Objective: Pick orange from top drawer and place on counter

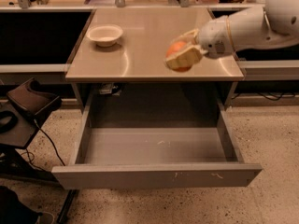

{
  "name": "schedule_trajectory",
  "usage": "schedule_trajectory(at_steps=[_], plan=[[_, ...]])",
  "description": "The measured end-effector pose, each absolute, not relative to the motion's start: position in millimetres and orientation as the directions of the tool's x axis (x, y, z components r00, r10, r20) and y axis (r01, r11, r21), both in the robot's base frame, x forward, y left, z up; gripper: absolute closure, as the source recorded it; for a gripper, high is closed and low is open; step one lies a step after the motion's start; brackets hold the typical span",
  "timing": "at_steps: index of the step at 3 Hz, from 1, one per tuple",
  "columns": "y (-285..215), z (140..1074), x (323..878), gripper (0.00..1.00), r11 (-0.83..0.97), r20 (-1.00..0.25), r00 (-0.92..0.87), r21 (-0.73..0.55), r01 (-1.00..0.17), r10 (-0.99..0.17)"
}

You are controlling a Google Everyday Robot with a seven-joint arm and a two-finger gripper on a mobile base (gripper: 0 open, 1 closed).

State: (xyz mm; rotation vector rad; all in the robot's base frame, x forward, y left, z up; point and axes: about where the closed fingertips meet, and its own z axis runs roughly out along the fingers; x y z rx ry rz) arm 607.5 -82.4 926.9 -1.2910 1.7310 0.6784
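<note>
My gripper (180,55) is shut on the orange (176,48) and holds it over the front right part of the counter (140,50), a little above its surface. The cream fingers (183,59) wrap the fruit, so only its top and a strip below them show. The white arm reaches in from the right. The top drawer (154,174) stands pulled fully open below the counter, and its grey inside shows nothing in it.
A white bowl (105,34) sits on the counter's back left. Dark side shelves (37,36) flank the counter on both sides. A black stool or stand (28,104) with cables is on the floor at the left, near the drawer's left corner.
</note>
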Motion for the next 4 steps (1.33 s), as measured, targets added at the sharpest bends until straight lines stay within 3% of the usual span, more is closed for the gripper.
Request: schedule_trajectory(at_steps=[2, 4], plan=[[-32.5, 967.2, 706.0, 1.0, 0.396, -0.92, -0.142, -0.015, -0.918, -0.365], [-50.2, 912.2, 791.9, 1.0, 0.597, -0.908, -0.267, 0.023, -0.802, -0.324]])
